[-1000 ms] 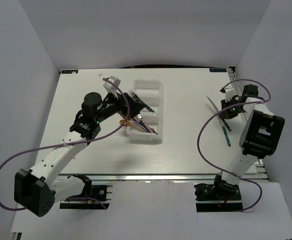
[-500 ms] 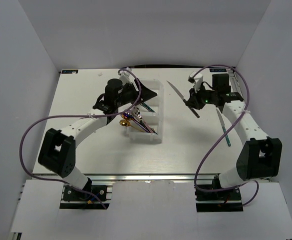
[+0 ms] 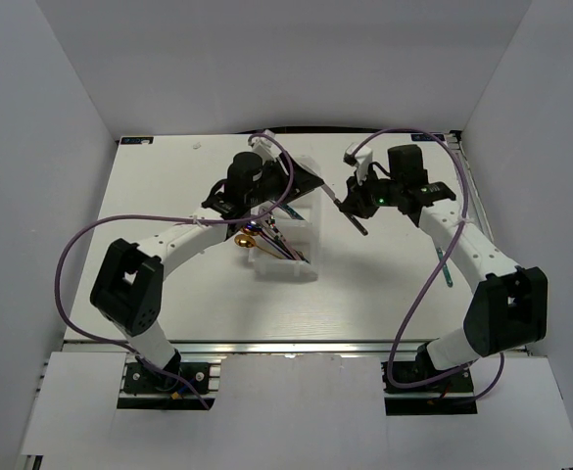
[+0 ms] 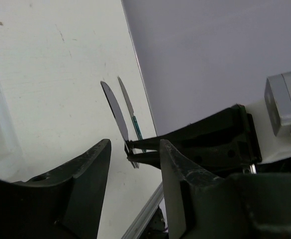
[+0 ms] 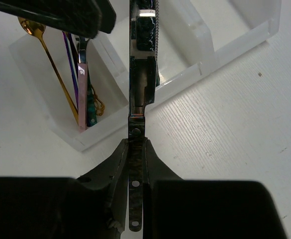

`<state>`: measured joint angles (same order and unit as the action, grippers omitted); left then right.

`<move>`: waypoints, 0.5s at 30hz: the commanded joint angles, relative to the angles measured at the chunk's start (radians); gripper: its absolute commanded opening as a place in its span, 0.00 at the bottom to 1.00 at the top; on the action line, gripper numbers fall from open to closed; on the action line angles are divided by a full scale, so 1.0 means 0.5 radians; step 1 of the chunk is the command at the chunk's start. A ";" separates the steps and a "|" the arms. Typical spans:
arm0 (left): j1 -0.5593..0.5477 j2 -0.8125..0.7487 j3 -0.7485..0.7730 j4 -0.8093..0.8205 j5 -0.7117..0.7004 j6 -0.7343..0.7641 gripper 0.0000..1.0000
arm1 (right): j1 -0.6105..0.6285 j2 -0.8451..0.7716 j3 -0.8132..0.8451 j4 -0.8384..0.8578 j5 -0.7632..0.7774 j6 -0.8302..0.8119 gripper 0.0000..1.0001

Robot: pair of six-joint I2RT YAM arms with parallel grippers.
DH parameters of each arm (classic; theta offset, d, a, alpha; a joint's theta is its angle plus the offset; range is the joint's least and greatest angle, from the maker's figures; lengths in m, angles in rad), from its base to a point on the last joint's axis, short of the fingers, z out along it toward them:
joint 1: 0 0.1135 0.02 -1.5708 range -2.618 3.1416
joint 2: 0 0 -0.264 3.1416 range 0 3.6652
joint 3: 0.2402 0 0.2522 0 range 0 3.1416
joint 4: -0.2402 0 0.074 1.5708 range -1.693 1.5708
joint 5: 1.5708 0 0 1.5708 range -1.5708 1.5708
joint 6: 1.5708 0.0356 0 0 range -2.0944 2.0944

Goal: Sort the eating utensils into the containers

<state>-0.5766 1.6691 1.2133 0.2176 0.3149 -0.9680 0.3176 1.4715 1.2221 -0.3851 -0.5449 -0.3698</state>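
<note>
My right gripper is shut on a dark-handled knife and holds it above the table just right of the translucent white tray. In the right wrist view the fingers clamp the handle and the blade points over the tray's wall. The near compartment holds a gold spoon, iridescent utensils and a teal handle. My left gripper hangs open and empty over the tray's far end; it is also open in the left wrist view. A teal-handled knife lies at the right.
The left wrist view looks past the held knife to the knife lying on the table and the grey side wall. Purple cables loop beside both arms. A left finger crosses the right wrist view's top.
My right arm lifted the dark-handled knife from the right side and carried it left to the tray's edge. My left arm swung right and farther over the tray.
</note>
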 commanded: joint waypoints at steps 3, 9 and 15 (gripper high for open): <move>-0.031 0.049 0.120 0.013 -0.148 -0.028 0.53 | 0.064 -0.090 0.029 0.147 0.084 0.092 0.00; -0.037 0.095 0.160 0.003 -0.240 -0.003 0.48 | 0.086 -0.157 -0.023 0.187 0.074 0.117 0.00; -0.046 0.138 0.215 0.010 -0.216 0.000 0.33 | 0.089 -0.173 -0.048 0.193 0.041 0.120 0.00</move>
<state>-0.5934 1.7390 1.2778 0.2161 0.2207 -0.9802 0.3557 1.4162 1.2057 -0.3386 -0.4999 -0.3210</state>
